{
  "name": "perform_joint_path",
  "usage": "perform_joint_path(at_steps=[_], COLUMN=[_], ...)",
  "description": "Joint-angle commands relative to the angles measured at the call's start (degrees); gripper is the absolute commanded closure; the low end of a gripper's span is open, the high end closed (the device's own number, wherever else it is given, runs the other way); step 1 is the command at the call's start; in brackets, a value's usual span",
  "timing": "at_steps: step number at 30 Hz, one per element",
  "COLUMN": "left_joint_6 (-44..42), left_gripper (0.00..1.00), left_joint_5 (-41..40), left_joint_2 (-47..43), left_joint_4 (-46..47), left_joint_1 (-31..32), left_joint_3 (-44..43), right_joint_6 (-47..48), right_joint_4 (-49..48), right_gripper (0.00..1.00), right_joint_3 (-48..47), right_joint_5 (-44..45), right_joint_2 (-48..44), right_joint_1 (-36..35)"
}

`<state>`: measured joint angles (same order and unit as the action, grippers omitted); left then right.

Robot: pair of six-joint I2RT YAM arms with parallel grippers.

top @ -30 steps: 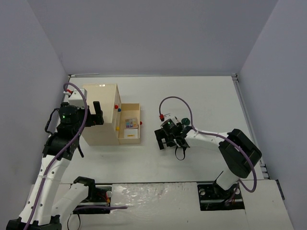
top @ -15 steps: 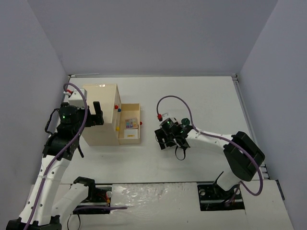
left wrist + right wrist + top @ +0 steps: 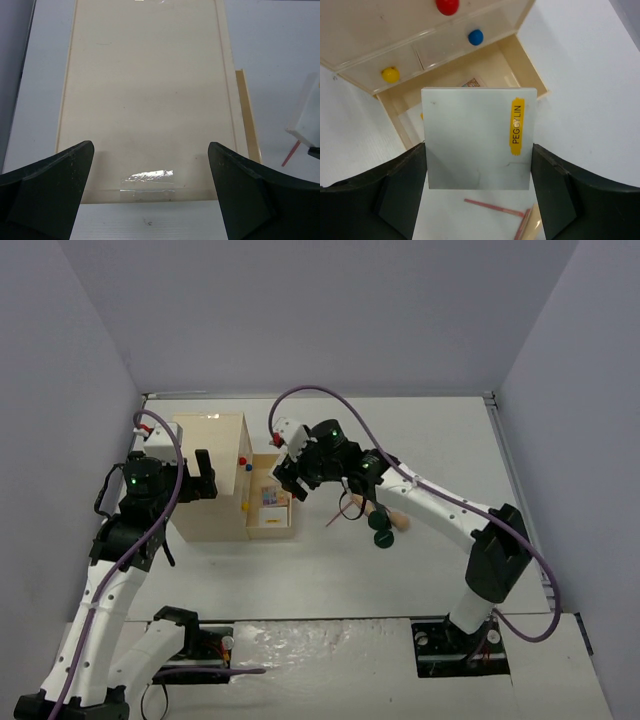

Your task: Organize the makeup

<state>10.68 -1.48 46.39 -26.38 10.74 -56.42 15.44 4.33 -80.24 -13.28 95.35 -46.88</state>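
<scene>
My right gripper [image 3: 290, 480] hangs over the open drawer [image 3: 287, 531] of the cream box [image 3: 210, 475]. It is shut on a white flat card [image 3: 479, 138] with a yellow label, gripped by its side edges between the fingers [image 3: 400, 192]. A multicoloured palette [image 3: 270, 497] and a white card [image 3: 268, 521] lie in the drawer. On the table to the right lie two dark green compacts [image 3: 380, 530], a beige piece [image 3: 392, 519] and reddish-pink pencils [image 3: 346, 510]. My left gripper [image 3: 200, 478] is open and empty above the box top [image 3: 150, 90].
The box front carries red [image 3: 447, 5], blue [image 3: 475, 36] and yellow [image 3: 390, 74] knobs. Pencils [image 3: 495, 206] and the beige piece [image 3: 532, 227] show below the held card. Grey walls close in the table on three sides.
My right gripper has lifted from the table by the compacts and swung left to above the open drawer, carrying the white card. The left arm has not moved.
</scene>
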Motion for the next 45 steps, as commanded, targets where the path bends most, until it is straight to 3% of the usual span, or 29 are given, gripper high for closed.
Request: perform_joint_path(at_steps=[1, 5, 9, 16, 23, 34, 40, 45], left_joint_6=[-0.13, -0.22, -0.15, -0.14, -0.17, -0.92, -4.43, -4.13], left_gripper=[0.03, 0.03, 0.03, 0.03, 0.03, 0.03, 0.03, 0.03], left_joint_5=[0.41, 0.13, 0.23, 0.77, 0.92, -7.13, -2.57, 6.06], left_joint_2=[0.1, -0.11, -0.07, 0.47, 2.28, 14.49, 24.0, 27.6], left_joint_4=[3.43, 3.35, 3.35, 3.27, 3.34, -3.49, -7.45, -7.27], left_joint_1=[-0.46, -0.46, -0.46, -0.46, -0.46, -0.89, -5.24, -14.07], left_joint_3=[-1.76, -1.82, -1.76, -2.03, -3.68, -22.12, -28.47, -28.64], right_joint_6=[16.39, 19.53, 20.14, 19.33, 15.25, -1.62, -1.28, 1.4], right_joint_4=[-0.83, 0.71, 0.84, 0.69, 0.51, -3.71, -6.26, -8.93], right_gripper=[0.72, 0.66, 0.52, 0.0, 0.0, 0.05, 0.12, 0.13], right_joint_3=[-8.36, -13.25, -14.15, -14.61, -14.57, 0.15, 6.42, 8.3], right_joint_5=[-12.85, -15.75, -16.43, -16.87, -12.4, -2.02, -6.33, -11.5], right_joint_2=[10.01, 16.17, 19.8, 19.58, 14.32, 2.13, 2.83, 5.19], right_joint_1=[0.96, 1.71, 2.04, 1.96, 3.09, 9.69, 9.79, 9.81])
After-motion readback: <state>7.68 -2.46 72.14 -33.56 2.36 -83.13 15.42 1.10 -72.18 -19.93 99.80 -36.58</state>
